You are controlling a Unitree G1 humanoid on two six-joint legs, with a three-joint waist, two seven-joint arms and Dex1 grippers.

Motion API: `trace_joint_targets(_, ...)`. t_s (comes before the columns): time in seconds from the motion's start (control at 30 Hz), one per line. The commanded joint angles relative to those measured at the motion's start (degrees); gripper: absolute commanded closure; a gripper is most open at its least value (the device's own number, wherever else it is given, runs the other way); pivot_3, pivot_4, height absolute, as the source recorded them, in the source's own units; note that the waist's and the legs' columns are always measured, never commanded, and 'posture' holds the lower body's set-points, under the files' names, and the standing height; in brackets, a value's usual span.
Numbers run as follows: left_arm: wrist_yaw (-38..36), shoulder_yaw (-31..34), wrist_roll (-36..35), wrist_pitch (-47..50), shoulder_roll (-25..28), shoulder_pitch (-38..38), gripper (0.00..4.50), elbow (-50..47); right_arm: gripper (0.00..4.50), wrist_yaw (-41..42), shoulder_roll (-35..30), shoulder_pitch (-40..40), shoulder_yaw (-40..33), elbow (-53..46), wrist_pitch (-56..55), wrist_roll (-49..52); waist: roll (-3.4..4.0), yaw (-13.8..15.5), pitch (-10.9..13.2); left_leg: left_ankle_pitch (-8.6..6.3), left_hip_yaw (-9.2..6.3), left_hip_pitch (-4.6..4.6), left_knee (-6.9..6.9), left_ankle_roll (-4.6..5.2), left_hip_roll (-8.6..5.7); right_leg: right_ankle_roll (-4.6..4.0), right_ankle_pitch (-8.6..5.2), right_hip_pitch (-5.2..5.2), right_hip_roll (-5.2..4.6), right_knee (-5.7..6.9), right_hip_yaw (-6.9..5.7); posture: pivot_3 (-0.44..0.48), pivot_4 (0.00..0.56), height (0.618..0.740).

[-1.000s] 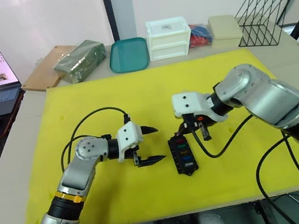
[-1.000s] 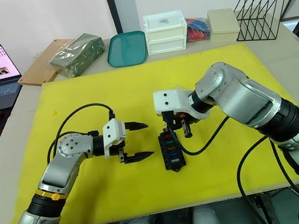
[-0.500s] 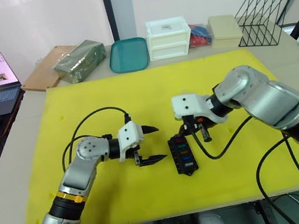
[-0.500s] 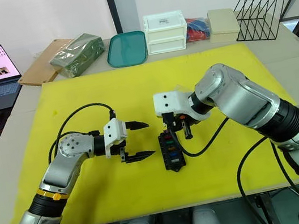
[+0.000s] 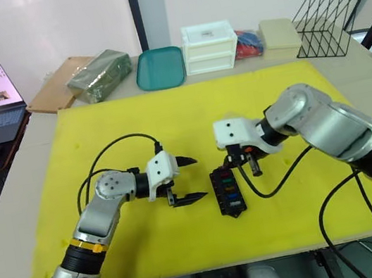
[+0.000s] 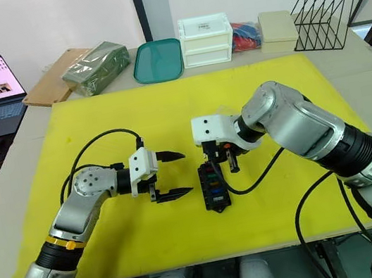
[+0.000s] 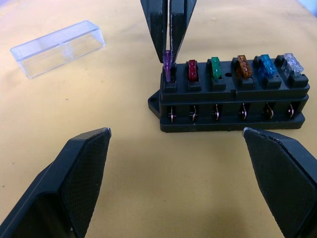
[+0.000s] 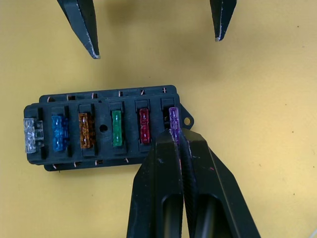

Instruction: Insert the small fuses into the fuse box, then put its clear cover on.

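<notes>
Yellow mat (image 5: 133, 119), right gripper (image 8: 174, 135) pinching purple fuse (image 8: 173, 118)

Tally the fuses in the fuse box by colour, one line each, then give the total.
Fuses in the fuse box:
purple fuse: 1, pinched by the right gripper
red fuse: 1
green fuse: 1
amber fuse: 1
blue fuse: 1
clear grey fuse: 1
Total: 6

fuse box (image 5: 226, 191) on mat (image 5: 133, 119), L tool (image 5: 185, 179) beside
</notes>
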Motion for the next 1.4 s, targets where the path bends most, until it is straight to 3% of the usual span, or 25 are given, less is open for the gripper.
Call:
trace_joint_targets(0.03, 0.33, -0.18, -0.14, -0.35, 0.15, 0.59, 0.00, -2.47, 4.47, -0.23, 0.58, -0.11, -0.09, -0.62, -0.14, -0.66, 0.00, -0.01, 0.00, 0.00, 0.00, 0.00, 0.00, 0.00, 0.00, 0.00, 0.00, 0.00, 0.00, 0.00, 0.00, 0.000, 0.150, 0.740)
trace_joint_targets(1.4, 0.96, -0.12, 0.33, -0.62, -0.23, 0.58, 0.00, -1.77, 4.47, 2.42, 0.13, -0.77, 0.57, 0.20, -3.10, -3.46, 0.00, 0.01, 0.00, 0.00, -0.01, 0.00, 0.00, 0.00, 0.00, 0.00, 0.00, 0.00, 0.01, 0.00, 0.00, 0.000, 0.150, 0.740)
